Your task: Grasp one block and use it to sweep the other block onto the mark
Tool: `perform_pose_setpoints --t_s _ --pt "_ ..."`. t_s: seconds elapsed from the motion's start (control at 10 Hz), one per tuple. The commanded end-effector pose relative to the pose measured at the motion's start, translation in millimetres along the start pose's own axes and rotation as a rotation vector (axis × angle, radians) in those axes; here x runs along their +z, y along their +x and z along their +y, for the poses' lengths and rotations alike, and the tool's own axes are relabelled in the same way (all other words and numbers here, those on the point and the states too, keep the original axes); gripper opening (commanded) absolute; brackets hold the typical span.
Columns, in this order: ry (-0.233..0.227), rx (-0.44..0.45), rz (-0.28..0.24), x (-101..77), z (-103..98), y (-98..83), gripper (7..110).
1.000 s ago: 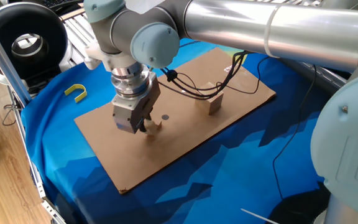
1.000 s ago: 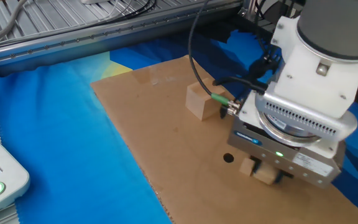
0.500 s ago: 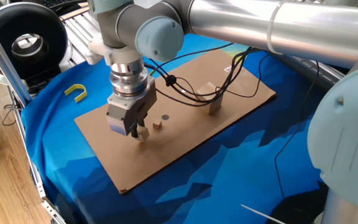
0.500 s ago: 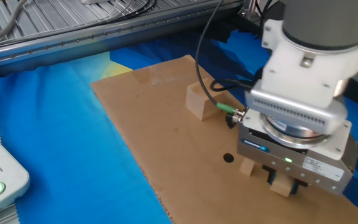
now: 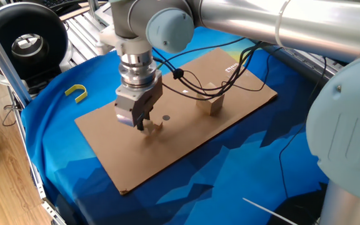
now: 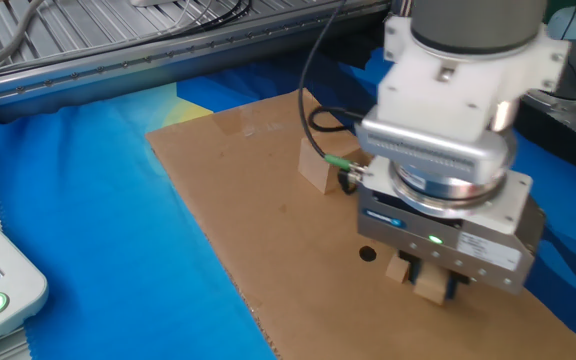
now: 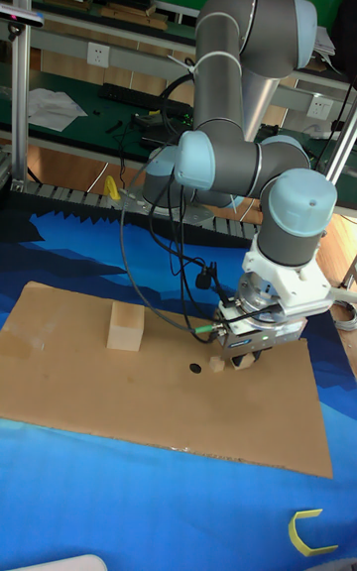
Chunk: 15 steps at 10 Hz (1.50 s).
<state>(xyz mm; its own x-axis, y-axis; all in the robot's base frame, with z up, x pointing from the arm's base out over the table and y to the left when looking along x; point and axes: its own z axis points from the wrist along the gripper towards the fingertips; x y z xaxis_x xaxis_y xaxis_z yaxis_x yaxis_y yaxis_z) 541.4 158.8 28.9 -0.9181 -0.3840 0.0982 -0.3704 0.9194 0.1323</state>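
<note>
My gripper (image 6: 434,290) is shut on the mid-sized pale block (image 6: 429,288), held low over the cardboard. The tiniest light-brown block (image 6: 400,268) lies right beside the held block, between it and the round dark mark (image 6: 368,253), a short gap from the mark. In one fixed view the gripper (image 5: 141,124) stands left of the tiny block (image 5: 157,126), with the mark (image 5: 165,117) just beyond. The tall fixed view shows the mark (image 7: 194,368), the tiny block (image 7: 215,365) and the gripper (image 7: 241,361) in a row.
A big tan cube (image 5: 212,105) stands farther along the brown cardboard sheet (image 5: 105,147), which lies on blue cloth. A yellow hook (image 5: 77,92) rests on the cloth off the sheet's left corner. The gripper's black cable (image 5: 192,87) hangs over the sheet.
The gripper, with the pale block in it, has slid back toward the tiny block and now stands right next to it. The tiny block and the mark stay where they were.
</note>
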Motion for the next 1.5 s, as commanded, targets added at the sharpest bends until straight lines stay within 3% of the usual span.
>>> perform_pose_setpoints --t_s 0.0,0.3,0.8,1.1,1.4 --pt "0.039 -0.015 0.001 -3.7 -19.5 3.3 7" --pt "0.071 -0.033 0.012 -4.4 -27.2 6.0 7" --pt "-0.049 0.002 -0.013 -0.7 13.2 1.3 7" --pt "-0.054 -0.043 0.072 1.5 11.9 26.4 7" --pt "-0.061 -0.06 0.044 0.5 5.7 22.5 7"
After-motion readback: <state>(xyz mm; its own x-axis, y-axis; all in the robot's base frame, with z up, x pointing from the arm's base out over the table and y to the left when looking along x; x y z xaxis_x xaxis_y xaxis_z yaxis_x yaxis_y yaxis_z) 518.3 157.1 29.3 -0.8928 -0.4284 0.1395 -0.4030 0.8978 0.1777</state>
